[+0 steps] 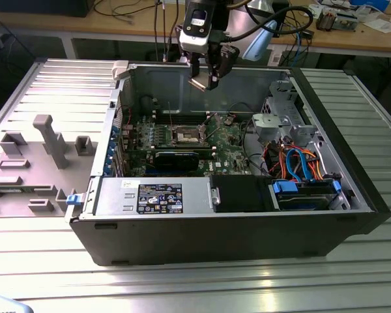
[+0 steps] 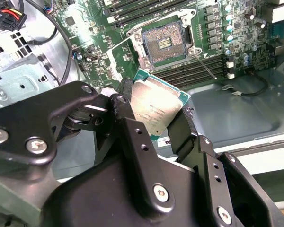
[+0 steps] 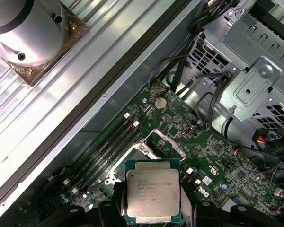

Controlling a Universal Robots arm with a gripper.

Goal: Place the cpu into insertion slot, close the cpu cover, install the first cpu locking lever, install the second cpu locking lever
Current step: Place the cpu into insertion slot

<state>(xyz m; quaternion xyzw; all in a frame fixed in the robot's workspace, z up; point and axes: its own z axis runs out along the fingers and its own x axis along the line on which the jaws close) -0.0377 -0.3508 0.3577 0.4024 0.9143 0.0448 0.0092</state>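
Cpu (image 3: 153, 191) comes first: a flat square chip with a dull silver-grey top and a green edge, pinched by two opposite sides between the black fingers of the claw (image 3: 153, 204). The claw is closed on it and holds nothing else. In the exterior view, the cpu (image 1: 201, 83) hangs in the upper middle of the frame, under the claw (image 1: 205, 78), in the air over the far wall of an open computer case (image 1: 247, 228) and well above the parts inside.

The insertion slot (image 2: 163, 42) sits on the green board (image 1: 231, 140) on the case floor, a square socket with a dark centre and a silver rim. It is empty, with its contact field bare. Beside it the cpu cover (image 2: 111, 59) appears to stand tipped up off the socket, leaving the opening free. A thin wire lever (image 2: 204, 66) slants away from the socket's side and looks unlatched. The other lever I cannot make out.

By my judgement none of the four steps is done. The chip is picked up and not yet seated, the cover is not closed, and neither lever is fastened. The case rests on a ribbed metal bench (image 1: 52, 261).
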